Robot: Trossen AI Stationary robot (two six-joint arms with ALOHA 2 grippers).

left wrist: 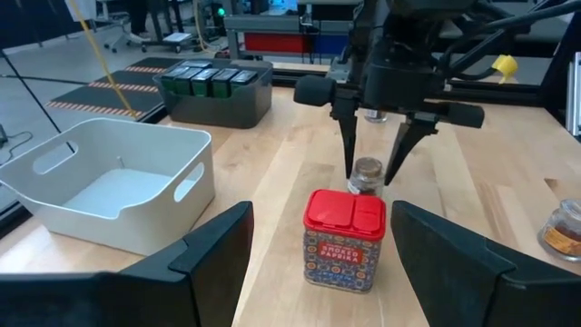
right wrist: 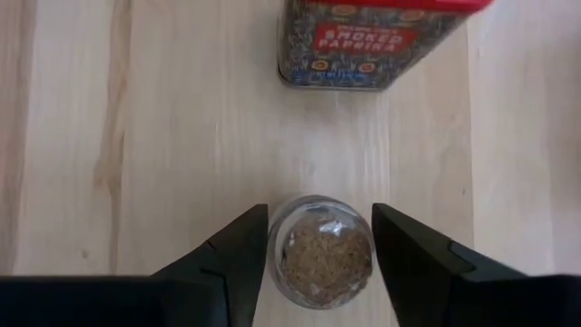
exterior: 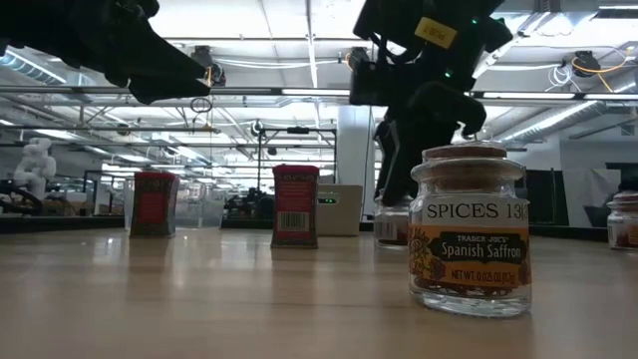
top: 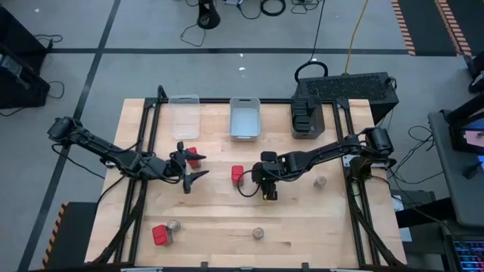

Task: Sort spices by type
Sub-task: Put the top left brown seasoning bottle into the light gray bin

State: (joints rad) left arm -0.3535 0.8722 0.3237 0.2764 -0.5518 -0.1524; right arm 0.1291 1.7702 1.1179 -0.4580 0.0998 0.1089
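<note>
Saffron jar sits closest to the low camera, untouched. Right gripper is down over a small round jar, fingers straddling it with slim gaps each side, not clamped yet. Red paprika tin stands just beyond the fingertips. Risk: off-centre closing could push the jar sideways, or a low grip on round glass could let it slip or tip when lifted. Left gripper hovers wide open and empty, facing that tin.
</note>
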